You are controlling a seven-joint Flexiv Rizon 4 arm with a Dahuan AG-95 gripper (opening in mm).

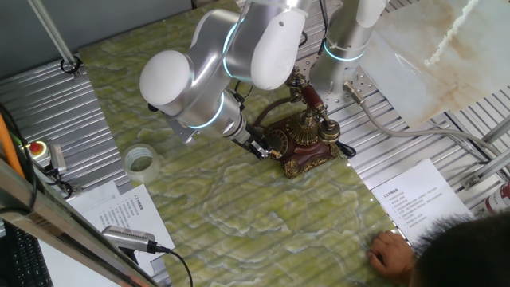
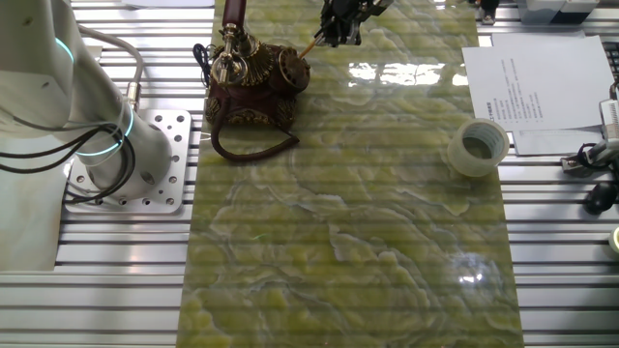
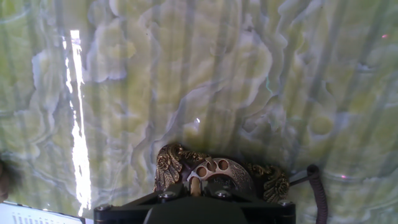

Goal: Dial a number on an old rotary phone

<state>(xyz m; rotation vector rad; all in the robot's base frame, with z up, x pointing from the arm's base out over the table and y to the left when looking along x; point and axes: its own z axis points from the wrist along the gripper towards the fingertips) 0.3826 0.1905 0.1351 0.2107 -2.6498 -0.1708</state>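
The old rotary phone (image 1: 309, 137), dark red-brown with brass trim, stands on the green marbled mat (image 1: 239, 215) near the arm's base. Its red-and-gold handset (image 1: 312, 97) lies in the cradle. My gripper (image 1: 256, 145) is right in front of the dial (image 1: 276, 142), shut on a thin tan stick. In the other fixed view the stick (image 2: 314, 44) slants from the gripper (image 2: 338, 19) down to the dial (image 2: 293, 68) of the phone (image 2: 247, 92). In the hand view the stick (image 3: 195, 185) points at the dial's finger holes (image 3: 214, 166). The black cord (image 2: 253, 147) curls beside the phone.
A roll of clear tape (image 1: 139, 159) lies left of the phone; it also shows in the other fixed view (image 2: 477, 147). Printed sheets (image 1: 418, 199) lie at the mat's edges. A person's hand (image 1: 390, 253) rests at the front right. The arm's base (image 2: 126, 155) stands beside the phone.
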